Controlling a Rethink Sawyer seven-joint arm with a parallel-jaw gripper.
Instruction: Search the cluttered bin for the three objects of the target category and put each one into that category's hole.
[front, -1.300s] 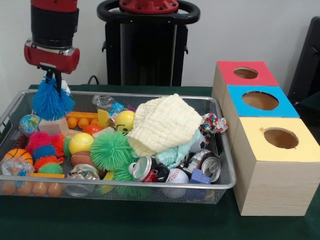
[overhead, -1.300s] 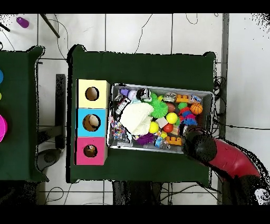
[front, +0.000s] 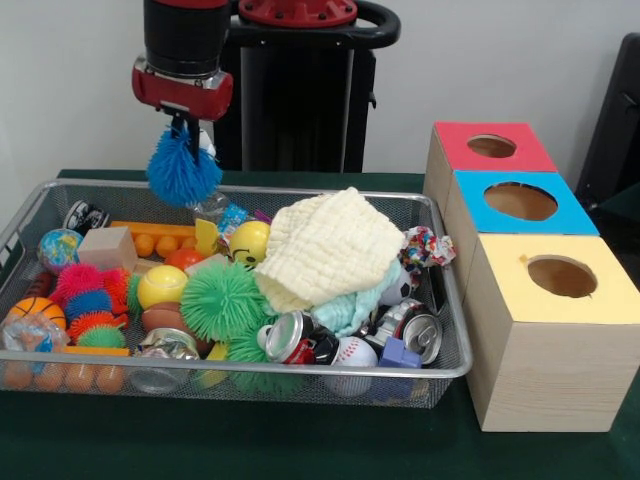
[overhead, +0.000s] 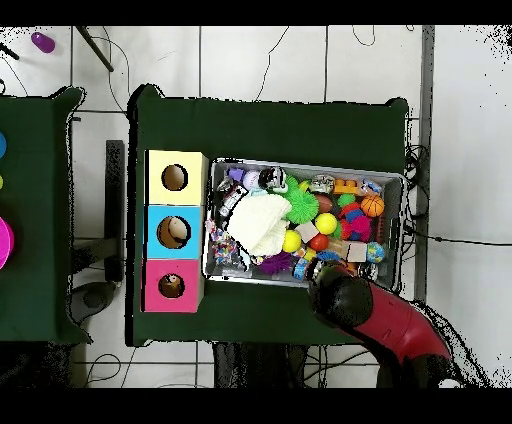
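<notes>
Item: end effector (front: 184, 128), upper left of front view, clenched on a blue spiky ball (front: 183, 170), hanging above the cluttered bin's (front: 452, 365) far rim. Destination: the category's hole (front: 491, 146), red-topped box, upper right, well apart, directly rightward across the bin.

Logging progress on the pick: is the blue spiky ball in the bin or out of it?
Out. The blue spiky ball hangs from the tool, shut on it, above the wire bin's far rim.
</notes>
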